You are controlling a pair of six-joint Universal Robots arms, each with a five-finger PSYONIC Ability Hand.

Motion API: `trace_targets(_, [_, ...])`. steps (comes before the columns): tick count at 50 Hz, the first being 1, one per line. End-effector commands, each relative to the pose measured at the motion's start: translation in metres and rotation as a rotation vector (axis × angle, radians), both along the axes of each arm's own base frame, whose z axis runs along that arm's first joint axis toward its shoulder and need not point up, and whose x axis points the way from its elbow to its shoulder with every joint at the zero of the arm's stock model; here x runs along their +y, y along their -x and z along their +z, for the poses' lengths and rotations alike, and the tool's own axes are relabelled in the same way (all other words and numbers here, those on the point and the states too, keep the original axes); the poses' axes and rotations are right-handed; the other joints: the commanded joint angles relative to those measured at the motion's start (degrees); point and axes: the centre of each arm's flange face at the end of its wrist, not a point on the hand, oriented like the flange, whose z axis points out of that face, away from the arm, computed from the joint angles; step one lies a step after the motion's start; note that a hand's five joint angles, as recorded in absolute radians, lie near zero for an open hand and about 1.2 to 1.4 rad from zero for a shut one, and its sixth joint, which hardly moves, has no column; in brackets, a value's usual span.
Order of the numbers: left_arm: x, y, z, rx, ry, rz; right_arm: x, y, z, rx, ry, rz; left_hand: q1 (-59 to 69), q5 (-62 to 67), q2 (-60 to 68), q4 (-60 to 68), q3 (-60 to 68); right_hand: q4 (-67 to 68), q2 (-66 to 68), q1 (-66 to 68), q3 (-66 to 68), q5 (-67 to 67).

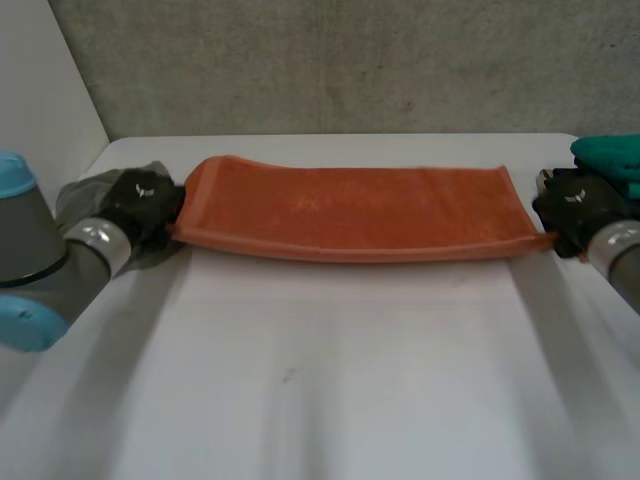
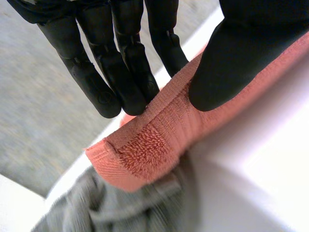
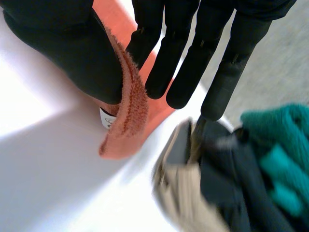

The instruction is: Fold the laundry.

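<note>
Fingers [image 2: 128, 72] pinch both short ends of the orange terry towel [image 1: 350, 210].
The left hand [image 1: 140, 205] clamps its end between straight fingers and thumb, over a crumpled grey cloth [image 1: 85, 195]; the right hand [image 1: 575, 210] does likewise beside a green knitted garment [image 1: 610, 158]. The towel, doubled lengthwise, stretches along the far edge of the tabletop [image 1: 330, 380]. Seemingly mid-fold: next, the ends should meet, corners matched.

The towel [image 1: 350, 210] is plain burnt orange, its end band woven in the same orange, with a small white label [image 3: 107, 118]. Both the left hand [image 1: 142, 200] and the right hand [image 1: 573, 205] are black, and the desk [image 1: 320, 380] is white. A grey cloth [image 2: 120, 208] lies at nine o'clock. Teal [image 1: 612, 160], navy [image 3: 231, 179] and beige [image 3: 188, 198] garments lie at three o'clock.
</note>
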Motion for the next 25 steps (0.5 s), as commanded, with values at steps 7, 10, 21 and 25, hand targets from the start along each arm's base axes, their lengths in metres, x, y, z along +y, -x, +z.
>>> trace_targets(7, [0.124, -0.027, 0.012, -0.332, -0.547, -0.059, 0.102, 0.045, 0.008, 0.407, -0.354, 0.094, 13.3, 13.2, 11.5, 11.6, 11.8, 11.4, 12.5, 15.0, 11.6, 11.8])
trace_targets(10, [0.142, -0.027, 0.013, -0.398, -0.625, -0.104, 0.110, 0.046, 0.008, 0.454, -0.371, 0.141, 13.3, 13.2, 11.5, 11.6, 11.8, 11.4, 12.5, 15.0, 11.6, 11.8])
trace_targets(21, [0.068, 0.004, 0.034, -0.341, -0.258, -0.042, 0.054, 0.016, 0.013, 0.309, -0.156, 0.128, 13.3, 13.2, 11.5, 11.6, 11.8, 11.4, 12.5, 15.0, 11.6, 11.8])
trace_targets(25, [0.035, 0.017, 0.033, -0.293, -0.173, -0.006, 0.028, 0.005, 0.010, 0.239, -0.081, 0.089, 13.3, 13.2, 11.5, 11.6, 11.8, 11.4, 12.5, 15.0, 11.6, 11.8])
